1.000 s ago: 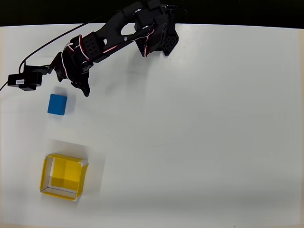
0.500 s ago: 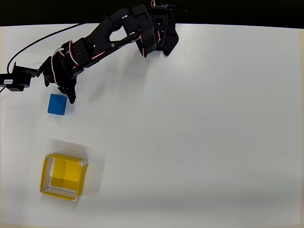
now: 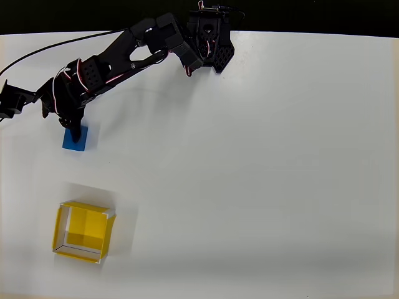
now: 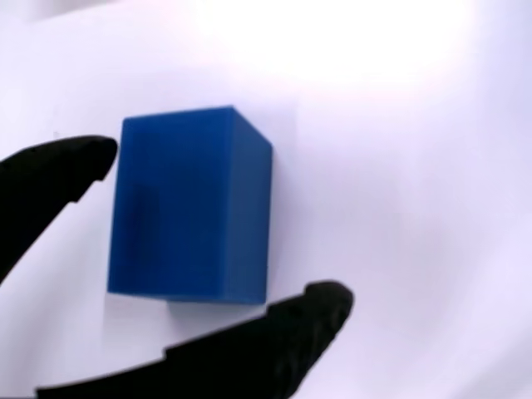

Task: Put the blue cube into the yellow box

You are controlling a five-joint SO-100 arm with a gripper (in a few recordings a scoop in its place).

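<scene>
The blue cube [image 3: 76, 141] rests on the white table at the left, partly covered by my black gripper [image 3: 70, 128], which hangs over its upper edge. In the wrist view the blue cube [image 4: 191, 208] stands close in front of the camera. My gripper [image 4: 218, 226] is open around it, with one fingertip [image 4: 71, 162] at its upper left and the other fingertip [image 4: 312, 312] below its lower right corner. Neither presses on it. The yellow box [image 3: 83, 232] sits open-topped nearer the front of the table, below the cube in the overhead view.
The arm's base [image 3: 209, 43] stands at the table's far edge, and the arm stretches leftward from it. A black cable [image 3: 43, 50] runs along the upper left. A small black block [image 3: 11, 103] sits at the left edge.
The arm has swung left and down in the overhead view. My gripper went from above right of the cube to above left of it. Cube and box have not moved.
</scene>
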